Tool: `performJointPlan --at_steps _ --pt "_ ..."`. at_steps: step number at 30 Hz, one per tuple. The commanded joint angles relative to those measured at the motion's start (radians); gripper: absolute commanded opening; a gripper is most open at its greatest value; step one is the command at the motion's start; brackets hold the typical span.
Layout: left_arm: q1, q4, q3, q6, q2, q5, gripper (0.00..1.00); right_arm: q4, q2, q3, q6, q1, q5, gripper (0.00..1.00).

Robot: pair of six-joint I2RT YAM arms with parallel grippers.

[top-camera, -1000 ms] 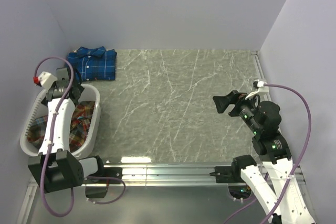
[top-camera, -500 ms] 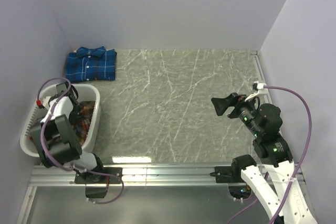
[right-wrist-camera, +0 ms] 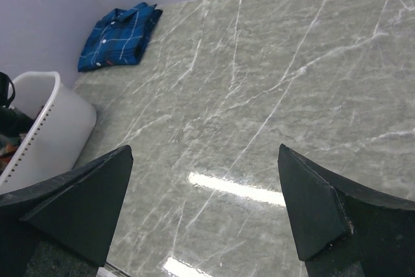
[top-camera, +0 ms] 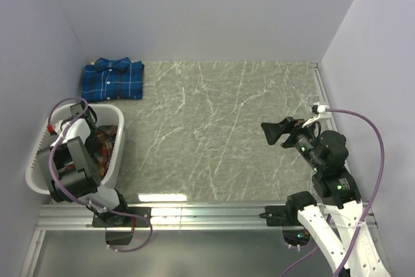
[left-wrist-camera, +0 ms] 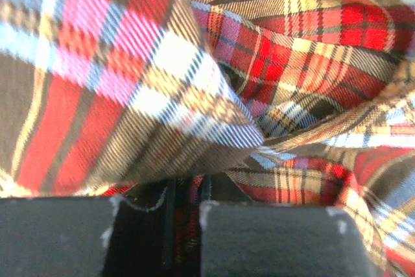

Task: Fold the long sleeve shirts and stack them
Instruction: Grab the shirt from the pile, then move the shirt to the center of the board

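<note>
Left gripper [left-wrist-camera: 187,209] is down in the basket [right-wrist-camera: 61,128], jaws nearly closed, pinching the red shirt [left-wrist-camera: 214,82] crumpled right under it (cloth in the gap). Right gripper [top-camera: 275,130] spread wide, empty, well apart. Blue shirt [top-camera: 112,80] lies folded in the far-left corner, beyond the basket.

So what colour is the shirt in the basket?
Red plaid shirt with brown, cream and blue checks, clearest in the left wrist view.
</note>
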Motion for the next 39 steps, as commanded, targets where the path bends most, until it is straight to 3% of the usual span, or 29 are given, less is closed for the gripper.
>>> performJointPlan --at_steps 1,7,12,16,19,23,28,34,39 --pt "0.005 -0.048 0.054 -0.024 -0.112 0.016 0.01 0.028 -0.01 0.008 -0.004 0.008 0.002 1.0" --pt "-0.062 -0.175 0.309 -0.034 -0.258 -0.074 0.01 0.008 0.022 0.051 -0.013 0.024 -0.028 1.0" --pt "-0.306 -0.252 0.592 -0.023 -0.295 -0.22 0.01 -0.002 0.038 0.076 -0.02 0.029 -0.038 1.0" --pt "-0.468 -0.274 0.933 0.04 -0.256 -0.272 0.01 -0.005 0.035 0.082 -0.018 0.031 -0.049 1.0" --pt "-0.556 -0.137 1.034 0.11 -0.262 -0.167 0.01 -0.009 0.032 0.091 -0.02 0.029 -0.048 1.0" --pt "-0.658 0.106 1.054 0.138 -0.272 0.063 0.0 -0.023 0.027 0.108 -0.029 0.029 -0.031 1.0" --pt "-0.8 0.331 1.164 0.166 -0.163 0.335 0.01 -0.031 0.006 0.114 -0.036 0.029 -0.003 1.0" --pt "-1.053 0.499 1.307 0.262 0.004 0.419 0.02 -0.04 -0.033 0.116 -0.035 0.028 0.041 1.0" --pt "-1.094 0.624 1.182 0.204 0.028 0.481 0.08 -0.057 -0.066 0.123 -0.049 0.028 0.074 1.0"
